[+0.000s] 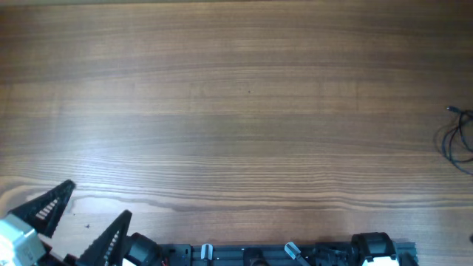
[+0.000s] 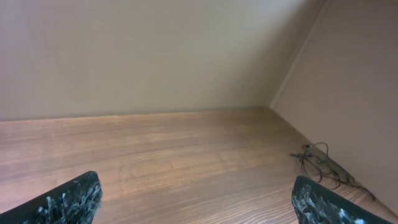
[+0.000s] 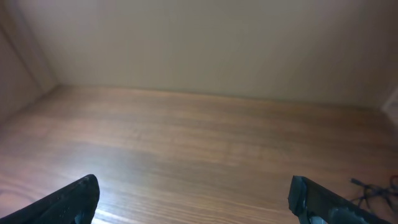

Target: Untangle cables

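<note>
The cables point(image 1: 460, 137) lie at the surface's point(image 1: 236, 111) far right edge. The left gripper point(image 1: 98, 199) and right gripper point(image 3: 194, 194) both have fingers spread apart. Advance the right gripper and pinch one outer strand only.

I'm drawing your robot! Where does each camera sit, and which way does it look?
Overhead: above the table, looking straight down; shows the left gripper and arm bases.
Left wrist: held high on the left arm, looking across to the cables; its own fingers show.
Right wrist: high, facing the back wall; the right gripper shows.
Shared: all three catch the cables.
</note>
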Tool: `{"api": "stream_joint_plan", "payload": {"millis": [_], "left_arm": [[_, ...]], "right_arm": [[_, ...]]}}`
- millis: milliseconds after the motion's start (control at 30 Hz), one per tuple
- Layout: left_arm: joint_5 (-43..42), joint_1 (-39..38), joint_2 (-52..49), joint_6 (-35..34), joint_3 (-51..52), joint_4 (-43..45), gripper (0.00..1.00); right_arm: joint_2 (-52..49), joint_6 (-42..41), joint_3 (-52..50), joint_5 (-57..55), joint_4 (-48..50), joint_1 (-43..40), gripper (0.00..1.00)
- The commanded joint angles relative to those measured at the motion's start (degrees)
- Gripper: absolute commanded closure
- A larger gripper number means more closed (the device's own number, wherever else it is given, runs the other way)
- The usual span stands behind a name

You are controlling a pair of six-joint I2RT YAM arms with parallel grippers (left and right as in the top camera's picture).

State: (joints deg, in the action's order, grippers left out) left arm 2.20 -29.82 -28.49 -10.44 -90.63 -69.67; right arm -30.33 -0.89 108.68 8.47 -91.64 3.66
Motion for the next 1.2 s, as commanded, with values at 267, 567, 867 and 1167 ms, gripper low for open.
{"api": "stream_joint_plan", "payload": {"millis": [267, 567, 867, 1167], "left_arm": [[0.9, 0.1, 0.6, -0.5, -0.2, -1.5, 0.0], [0.7, 0.1, 0.6, -0.5, -0.2, -1.9, 0.0], [0.7, 0.1, 0.6, -0.5, -0.2, -1.7, 0.0], [0.7, 0.1, 0.6, -0.5, -0.2, -1.7, 0.0]], "right_arm": [[18.6, 2.0, -0.3, -4.7, 5.0, -0.1, 0.01], [18.7, 7.9, 1.6, -6.1, 1.2, -0.1, 0.04], [18.7, 8.3, -1.7, -3.5, 13.4, -0.1, 0.07], [18.7, 7.1, -49.7, 15.8, 63.7, -0.3, 0.0]]}}
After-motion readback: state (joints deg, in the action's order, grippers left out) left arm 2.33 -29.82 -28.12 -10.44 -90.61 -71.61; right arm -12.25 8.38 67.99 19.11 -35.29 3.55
